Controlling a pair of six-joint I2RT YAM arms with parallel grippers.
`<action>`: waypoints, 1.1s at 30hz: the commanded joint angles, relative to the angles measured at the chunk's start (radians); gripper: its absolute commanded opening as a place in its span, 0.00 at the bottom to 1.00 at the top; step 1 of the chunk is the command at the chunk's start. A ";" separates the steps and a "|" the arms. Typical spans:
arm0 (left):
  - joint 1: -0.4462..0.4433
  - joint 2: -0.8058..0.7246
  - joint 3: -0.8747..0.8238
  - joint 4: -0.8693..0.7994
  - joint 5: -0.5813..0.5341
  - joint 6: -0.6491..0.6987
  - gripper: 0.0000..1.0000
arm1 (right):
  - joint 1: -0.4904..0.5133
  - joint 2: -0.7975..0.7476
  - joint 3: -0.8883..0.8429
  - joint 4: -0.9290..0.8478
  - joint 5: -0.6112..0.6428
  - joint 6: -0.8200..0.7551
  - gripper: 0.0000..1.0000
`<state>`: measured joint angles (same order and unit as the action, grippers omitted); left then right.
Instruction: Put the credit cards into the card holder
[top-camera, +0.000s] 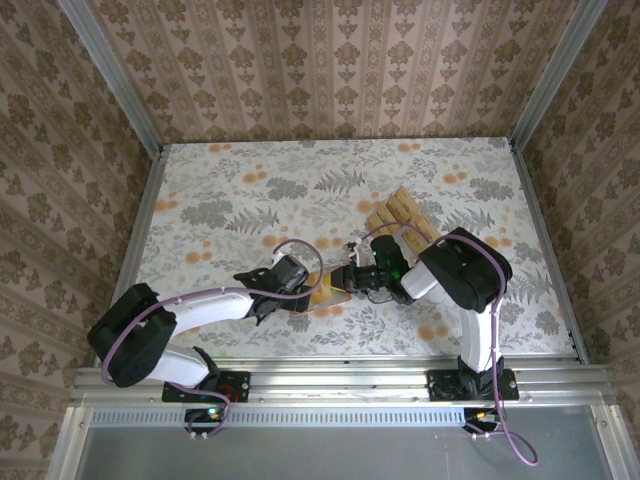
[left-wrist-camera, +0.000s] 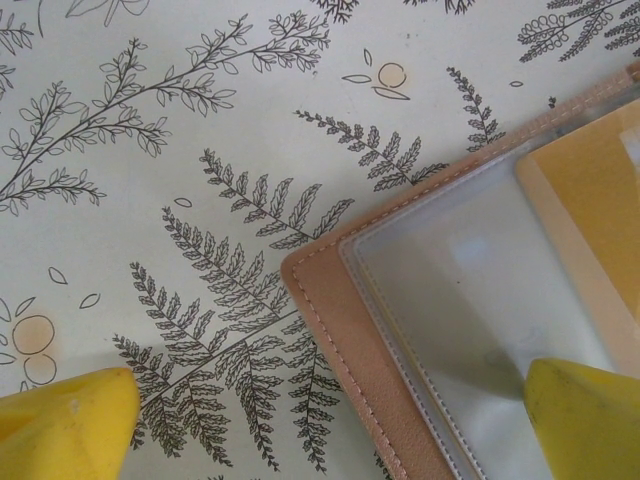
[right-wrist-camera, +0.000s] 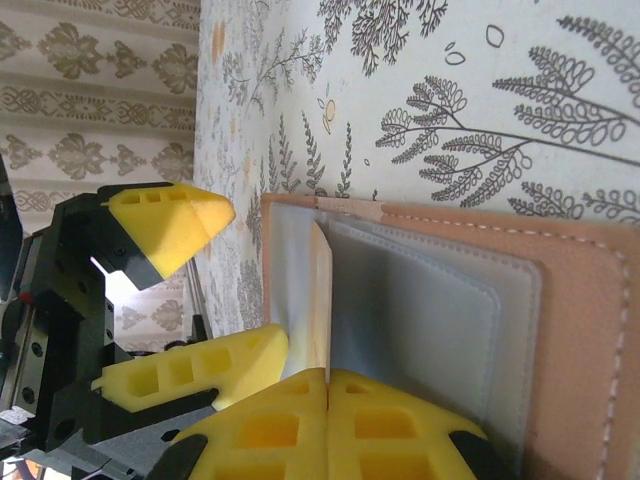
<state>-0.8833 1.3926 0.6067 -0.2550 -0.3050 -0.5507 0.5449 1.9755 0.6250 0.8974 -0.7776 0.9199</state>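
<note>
We find the holder (top-camera: 328, 293) lying open on the table (top-camera: 230, 200), near the front edge and about mid-width, between the two grippers. Its stitched brown rim frames a grey sleeve, and one rounded corner sits on bare cloth.

The right gripper (right-wrist-camera: 326, 400) is closed tight on a card (right-wrist-camera: 320, 290). The card appears edge-on to the wrist camera, with its far end at the sleeve's edge. We cannot tell whether it has entered a slot.

The left gripper (left-wrist-camera: 320, 425) stands fully spread and holds nothing. One finger (left-wrist-camera: 585, 420) is over the clear sleeve and the other is over the cloth, with the holder's corner between them. We cannot tell whether either finger touches.

The other cards (top-camera: 400, 215) lie fanned beyond the right gripper, well apart from every table edge.

Open cloth runs to the left of the holder and beyond it. Patterned walls close the far side and both flanks.
</note>
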 joint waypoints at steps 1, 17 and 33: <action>-0.008 -0.014 -0.017 -0.030 -0.013 -0.015 1.00 | -0.018 0.005 0.015 -0.168 0.041 -0.089 0.00; -0.007 -0.012 -0.017 -0.029 -0.011 -0.016 1.00 | -0.052 0.007 0.048 -0.186 0.024 -0.098 0.00; -0.008 -0.009 -0.015 -0.029 -0.011 -0.012 1.00 | -0.053 0.018 0.051 -0.203 0.013 -0.111 0.00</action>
<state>-0.8833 1.3918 0.6041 -0.2512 -0.3042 -0.5575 0.4973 1.9697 0.6876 0.7658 -0.8165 0.8391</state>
